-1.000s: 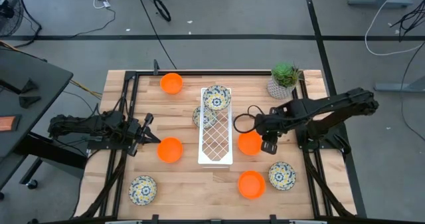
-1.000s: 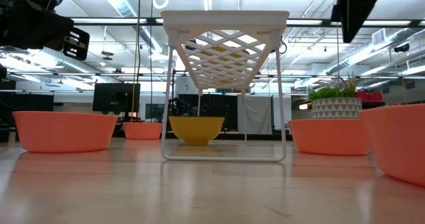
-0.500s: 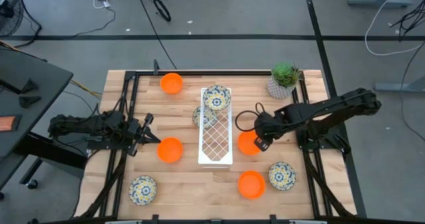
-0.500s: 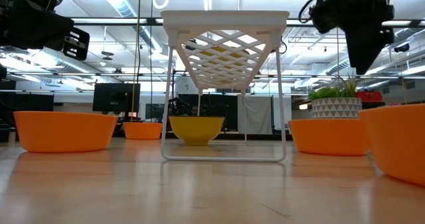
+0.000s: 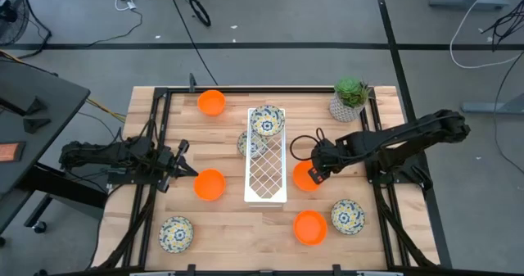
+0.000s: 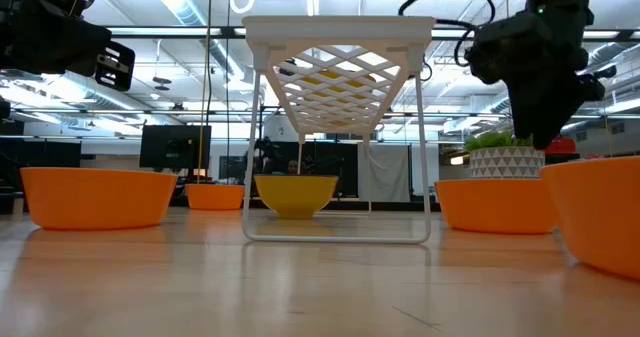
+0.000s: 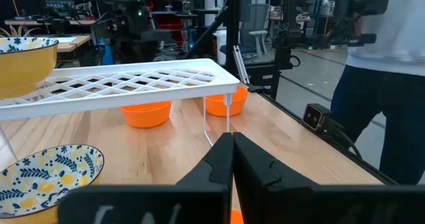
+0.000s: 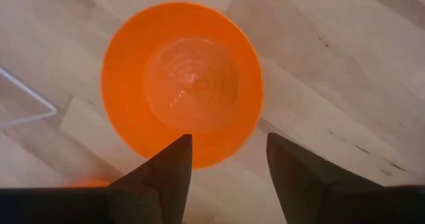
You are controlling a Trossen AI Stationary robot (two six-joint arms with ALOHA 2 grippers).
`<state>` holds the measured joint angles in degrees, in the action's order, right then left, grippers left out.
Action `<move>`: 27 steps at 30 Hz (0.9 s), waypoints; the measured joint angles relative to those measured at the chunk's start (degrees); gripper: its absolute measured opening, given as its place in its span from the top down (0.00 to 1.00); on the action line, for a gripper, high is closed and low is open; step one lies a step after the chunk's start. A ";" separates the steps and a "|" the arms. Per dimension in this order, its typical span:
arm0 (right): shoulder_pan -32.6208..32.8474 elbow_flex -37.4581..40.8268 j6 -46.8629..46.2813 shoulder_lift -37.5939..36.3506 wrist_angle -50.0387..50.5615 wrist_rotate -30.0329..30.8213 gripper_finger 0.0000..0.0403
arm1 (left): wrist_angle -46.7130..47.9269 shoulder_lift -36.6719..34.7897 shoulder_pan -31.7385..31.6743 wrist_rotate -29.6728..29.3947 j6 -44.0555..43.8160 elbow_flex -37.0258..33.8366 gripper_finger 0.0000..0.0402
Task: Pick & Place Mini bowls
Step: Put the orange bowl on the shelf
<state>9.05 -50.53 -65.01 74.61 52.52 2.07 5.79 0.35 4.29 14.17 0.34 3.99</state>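
The right gripper [image 8: 226,167] hangs with its fingers spread wide, above the rim of an orange mini bowl [image 8: 182,84] that sits on the table [image 5: 229,223] just beside the white wire rack [image 5: 267,169]. Across the rack, the left gripper [image 5: 182,165] waits with fingers pressed together.

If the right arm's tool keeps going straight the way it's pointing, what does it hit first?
Most likely the rim of the plain orange round mini bowl right under the open right tool, beside the white lattice rack.
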 joint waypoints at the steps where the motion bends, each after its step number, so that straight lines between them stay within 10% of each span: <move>1: -0.03 0.57 -0.47 0.00 -0.39 0.01 0.51 | 0.01 -0.01 0.00 0.00 0.00 0.00 0.97; 27: -2.28 10.98 -4.67 0.04 -11.07 0.04 0.51 | 0.01 -0.01 0.00 0.00 0.00 0.00 0.97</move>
<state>6.77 -39.55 -69.68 74.65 41.45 2.10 5.80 0.34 4.29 14.17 0.34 3.99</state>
